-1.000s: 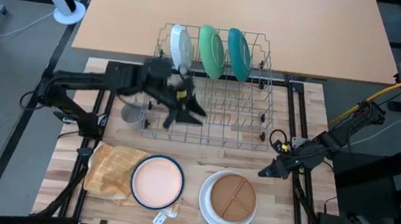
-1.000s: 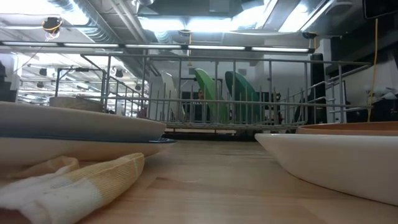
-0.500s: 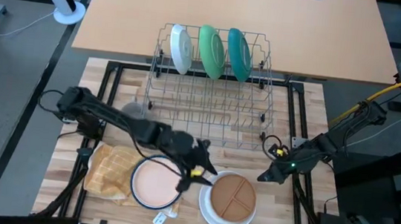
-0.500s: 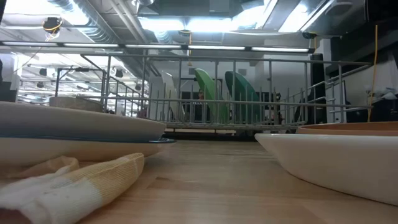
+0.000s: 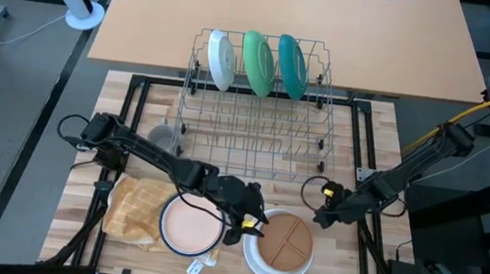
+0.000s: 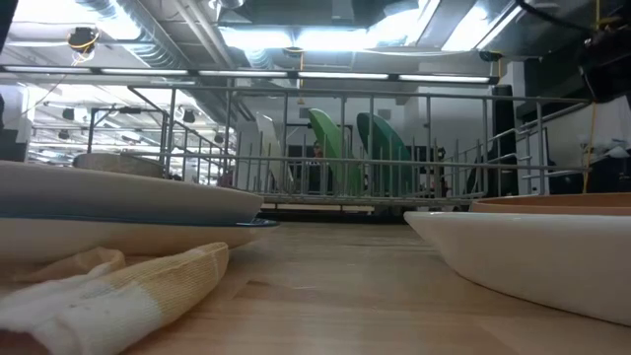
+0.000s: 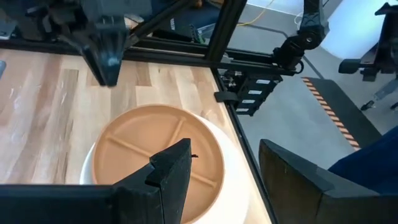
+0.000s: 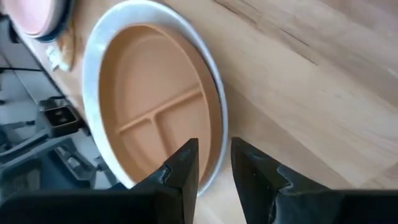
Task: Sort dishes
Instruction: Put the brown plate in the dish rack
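A brown divided plate [image 5: 284, 240] lies in a white plate [image 5: 255, 255] at the near right. A peach plate [image 5: 191, 222] lies in a blue one beside it. White [image 5: 220, 60], green [image 5: 256, 61] and teal [image 5: 291, 65] plates stand on edge in the wire rack [image 5: 256, 120]. A grey mug [image 5: 164, 136] stands left of the rack. My left gripper [image 5: 252, 227] is open over the brown plate's left rim [image 7: 155, 149]. My right gripper [image 5: 319, 218] stands just right of the stack, its fingers a little apart [image 8: 214, 149], in line with the white rim [image 8: 219, 124].
A yellow checked cloth [image 5: 135, 208] lies at the near left, against the blue plate. A small tag [image 5: 199, 266] lies at the near edge. The rack's front slots hold nothing. Bare wood shows between the rack and the plates.
My left gripper has left the rack's front left and swung toward the table's near edge and right. It has come down between the peach plate and the brown plate. The dishes have not moved.
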Robot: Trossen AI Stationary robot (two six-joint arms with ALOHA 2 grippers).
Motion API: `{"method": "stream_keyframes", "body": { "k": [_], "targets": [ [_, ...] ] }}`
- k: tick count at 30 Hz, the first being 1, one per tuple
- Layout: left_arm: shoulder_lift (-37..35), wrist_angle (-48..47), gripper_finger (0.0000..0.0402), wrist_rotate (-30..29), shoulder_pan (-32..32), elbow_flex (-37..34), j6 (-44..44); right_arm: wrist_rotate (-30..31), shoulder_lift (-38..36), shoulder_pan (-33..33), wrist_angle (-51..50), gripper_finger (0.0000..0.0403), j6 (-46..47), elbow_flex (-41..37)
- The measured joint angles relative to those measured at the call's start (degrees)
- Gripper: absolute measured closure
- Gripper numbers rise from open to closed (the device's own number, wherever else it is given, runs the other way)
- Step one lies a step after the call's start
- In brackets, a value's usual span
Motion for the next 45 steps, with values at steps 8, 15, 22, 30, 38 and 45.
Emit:
{"method": "stream_keyframes", "body": {
  "k": [8,15,22,30,38,45],
  "targets": [
    [0.00,-0.02,0.0224,0.02,-0.05,0.00,0.95,0.00,10.56,0.00,10.36,0.0304,0.57,0.00],
    [0.00,-0.09,0.0224,0.04,-0.02,0.00,0.95,0.00,16.63,0.00,11.55,0.0304,3.83,0.00],
    [0.00,-0.11,0.0224,0.11,-0.02,0.00,0.97,0.00,17.05,0.01,11.47,0.0304,3.90,0.00],
    [0.00,-0.13,0.0224,0.13,-0.02,0.00,5.66,-0.05,18.89,0.00,10.95,0.0304,4.54,0.09],
    [0.00,-0.26,0.0224,0.11,-0.02,0.00,5.76,0.34,19.87,0.02,10.60,0.0317,7.65,0.09],
    [0.00,-3.66,0.0224,-0.39,0.00,0.00,5.72,0.61,19.83,0.02,11.02,0.0370,7.77,0.09]
  ]
}}
